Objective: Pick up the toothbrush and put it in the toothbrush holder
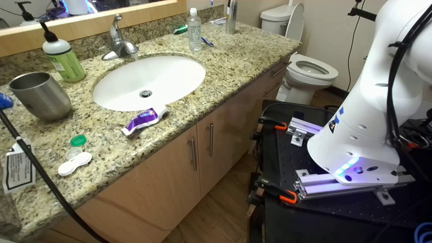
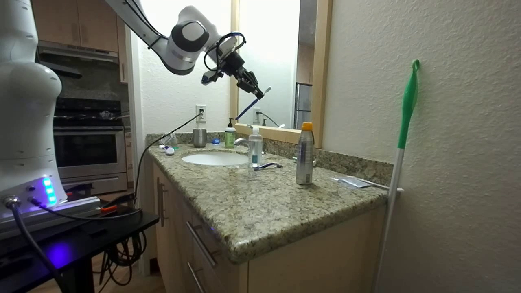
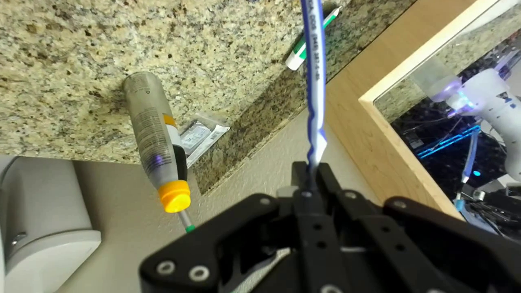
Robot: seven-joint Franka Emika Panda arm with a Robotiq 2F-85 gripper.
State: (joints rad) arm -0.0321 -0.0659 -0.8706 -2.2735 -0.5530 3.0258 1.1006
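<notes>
One toothbrush [image 2: 247, 108] hangs above the counter [image 2: 228, 195] on a slant, blue handle low, pale head high. The gripper [image 2: 259, 95] pinches it near the head, jaws drawn nearly together with nothing else seen between them, so most of the handle juts out ahead of the gripper. In an exterior view that free end points downward, to the same side on which the toothbrush holder [image 2: 199, 138] stands upright, well apart, past the sink [image 2: 213, 158]. The next move, I judge, calls for carrying the toothbrush that way and steepening its axis so the handle goes in first.
</notes>
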